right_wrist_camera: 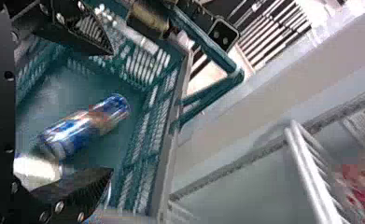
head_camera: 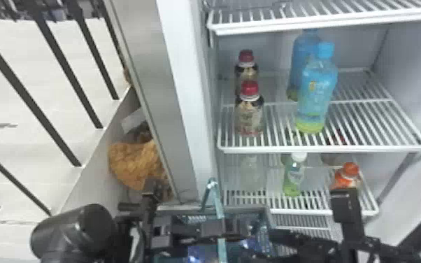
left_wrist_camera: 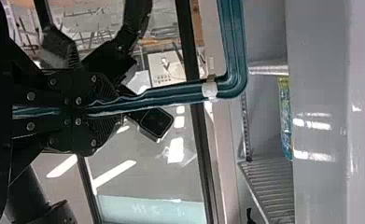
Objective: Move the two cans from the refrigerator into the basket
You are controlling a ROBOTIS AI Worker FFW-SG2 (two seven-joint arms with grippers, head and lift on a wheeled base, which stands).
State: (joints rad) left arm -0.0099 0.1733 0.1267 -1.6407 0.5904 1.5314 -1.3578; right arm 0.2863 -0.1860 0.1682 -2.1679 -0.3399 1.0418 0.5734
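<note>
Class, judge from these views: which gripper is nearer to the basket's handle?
Left. The left gripper is shut on the handle, while the right gripper is open over the basket, apart from the handle.

Glossy metal can (right_wrist_camera: 84,125), matt plastic basket (right_wrist_camera: 73,86)

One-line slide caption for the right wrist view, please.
Open right gripper at the teal basket, where a blue-and-silver can lies on its side.
</note>
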